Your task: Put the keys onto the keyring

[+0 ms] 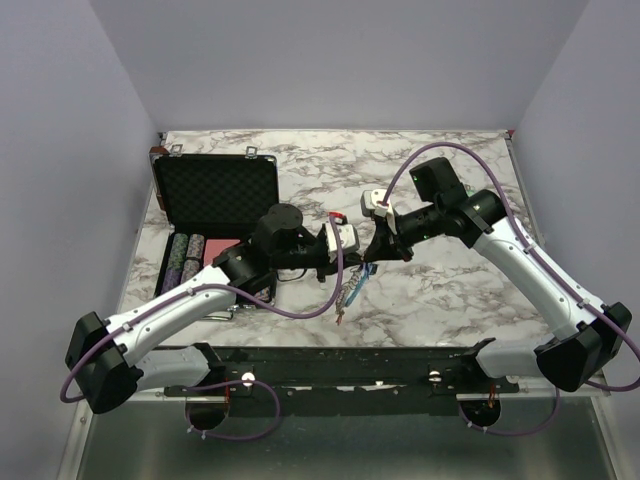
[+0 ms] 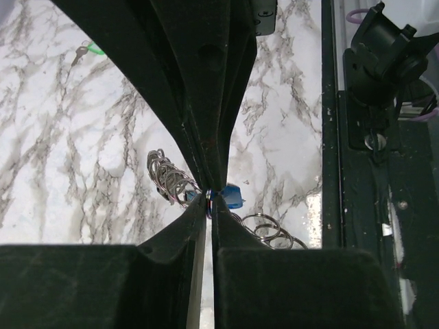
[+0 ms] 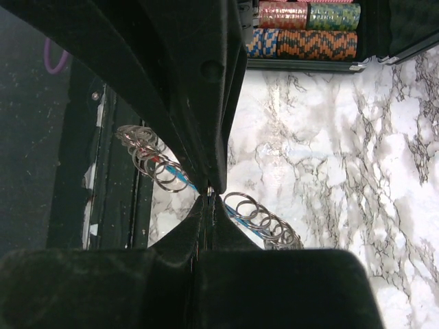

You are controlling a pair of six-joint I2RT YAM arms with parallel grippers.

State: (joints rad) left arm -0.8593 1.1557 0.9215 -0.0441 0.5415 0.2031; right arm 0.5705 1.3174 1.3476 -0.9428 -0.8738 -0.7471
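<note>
The keyring (image 1: 352,290) is a chain of metal rings with a light-blue strap. It hangs between my two grippers above the marble table. My left gripper (image 1: 347,246) is shut on one of its rings (image 2: 208,196), with a blue key head (image 2: 233,197) right against the fingertips. My right gripper (image 1: 376,247) is shut on another ring (image 3: 208,195); rings trail off to both sides (image 3: 264,221). A small red bit (image 3: 156,159) shows among the rings on the left. The green key (image 2: 92,49) lies on the table, away from both grippers.
The open black foam-lined case (image 1: 215,190) stands at the back left, with rows of striped poker chips (image 1: 190,250) in it, also in the right wrist view (image 3: 305,27). The black base rail (image 1: 340,365) runs along the near edge.
</note>
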